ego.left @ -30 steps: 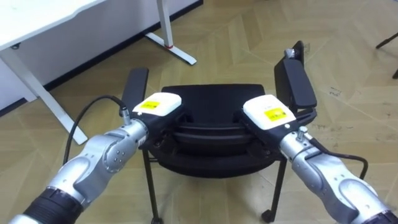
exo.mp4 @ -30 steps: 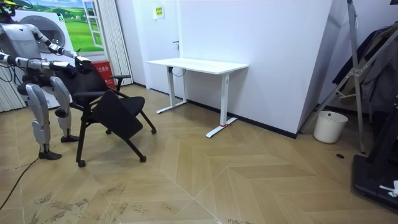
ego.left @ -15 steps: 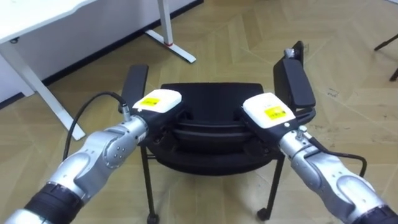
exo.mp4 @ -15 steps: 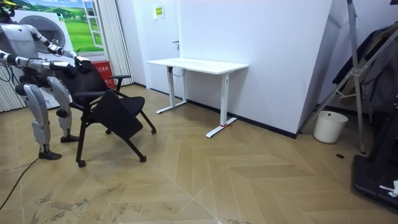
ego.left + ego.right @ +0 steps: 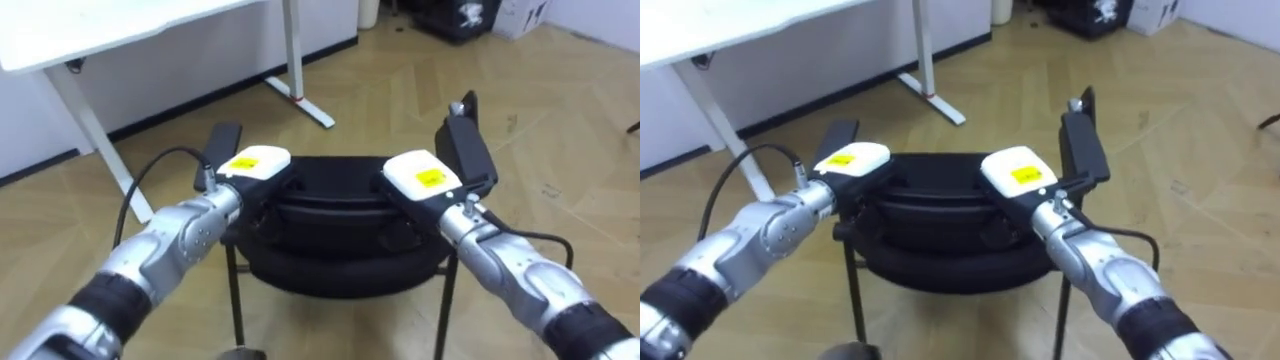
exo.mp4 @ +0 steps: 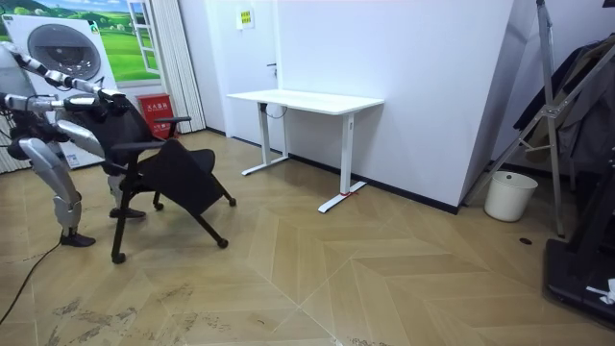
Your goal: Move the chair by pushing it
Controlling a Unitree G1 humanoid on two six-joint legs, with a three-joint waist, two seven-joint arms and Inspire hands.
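A black chair (image 5: 340, 200) with two armrests stands right in front of me, and I look down over its backrest. My left hand (image 5: 252, 165) lies on the left part of the backrest's top edge. My right hand (image 5: 420, 175) lies on the right part. On both hands the fingers curl over that edge. In the room view I stand at the far left behind the chair (image 6: 178, 173), arms stretched to its backrest, with the seat facing the white desk (image 6: 307, 99).
The white desk (image 5: 130, 25) stands ahead on the left, its foot (image 5: 310, 105) reaching onto the wood floor. A white bin (image 6: 509, 195) and dark racks (image 6: 577, 125) stand by the wall at the room view's right. Open floor lies beyond the chair.
In the room view the chair and I have moved together toward the room view's left, away from the desk. Both hands have stayed on the backrest.
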